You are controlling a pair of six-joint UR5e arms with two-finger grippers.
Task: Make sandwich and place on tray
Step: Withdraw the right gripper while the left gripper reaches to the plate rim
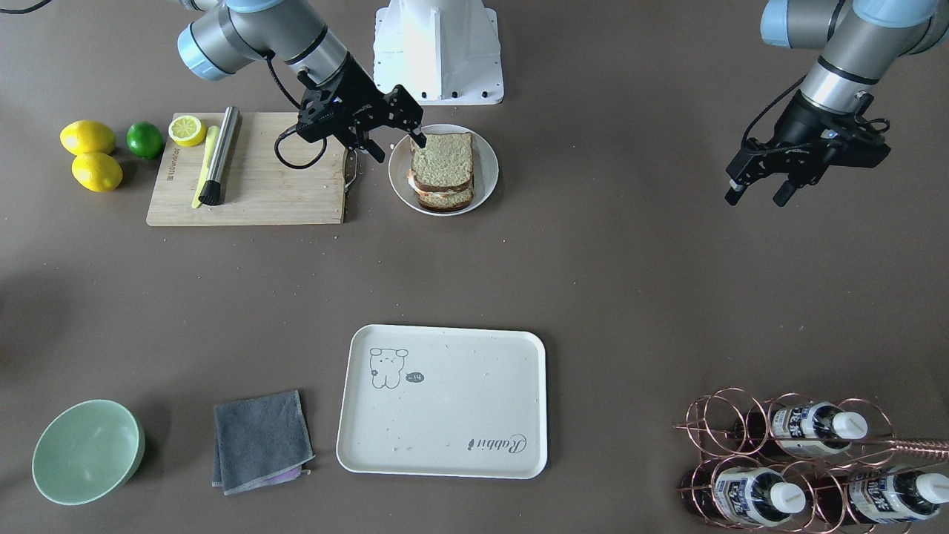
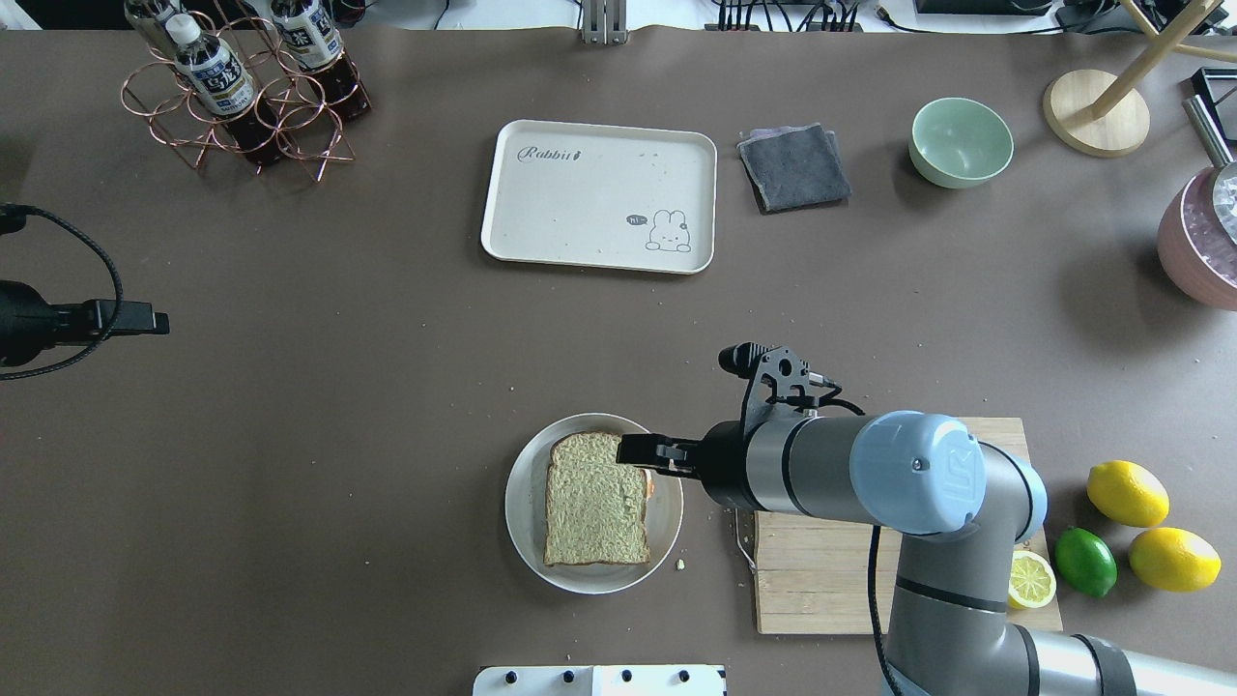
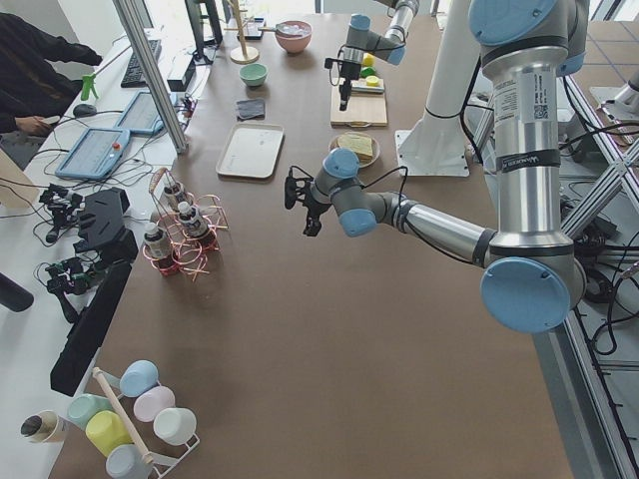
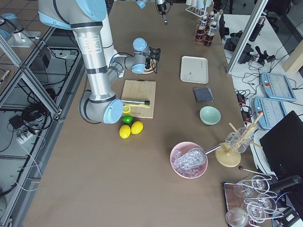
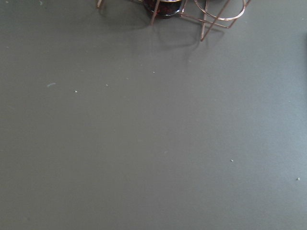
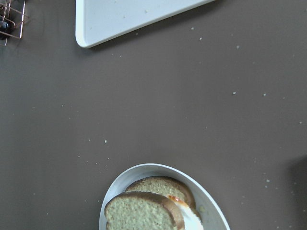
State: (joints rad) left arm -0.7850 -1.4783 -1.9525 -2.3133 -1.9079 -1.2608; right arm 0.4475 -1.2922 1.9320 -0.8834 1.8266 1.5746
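**Q:** Where's the sandwich right now?

**A:** The greenish-beige bread-and-egg sandwich (image 1: 442, 167) is stacked on the small round white plate (image 1: 485, 170). From the front-facing camera that's 12 o'clock of the large cream rectangular plastic tray (image 1: 460, 430), well apart.

**Q:** And the grippers?

**A:** The right gripper (image 1: 398, 145) hangs at the sandwich's 10 o'clock corner, fingers spread, grasping nothing. The left gripper (image 1: 758, 194) is way off at 3 o'clock, fingers apart too, empty.
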